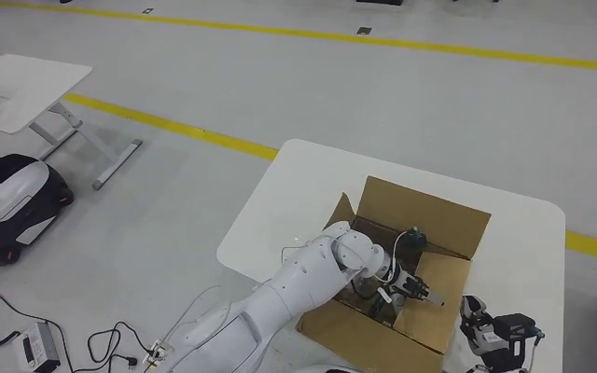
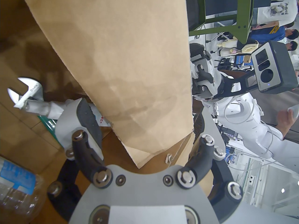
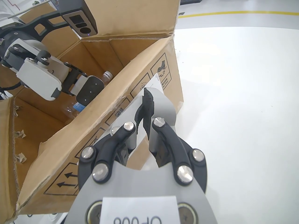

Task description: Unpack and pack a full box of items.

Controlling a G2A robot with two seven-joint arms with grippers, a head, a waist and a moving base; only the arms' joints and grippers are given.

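Box (image 1: 424, 219): open, on the white counter (image 1: 308, 186), at its near edge
Left tool (image 2: 140, 115): inside the box, fingers wide apart, a cardboard flap (image 2: 128, 59) between them, nothing gripped
Right tool (image 3: 146, 99): fingers closed together, empty, just outside the box wall
Contents: wrench (image 2: 25, 94), plastic bottle (image 2: 16, 183)

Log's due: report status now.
Left end effector open, astride flap of box. Right end effector shut, outside box. Wrench, bottle inside. Flap may block left.
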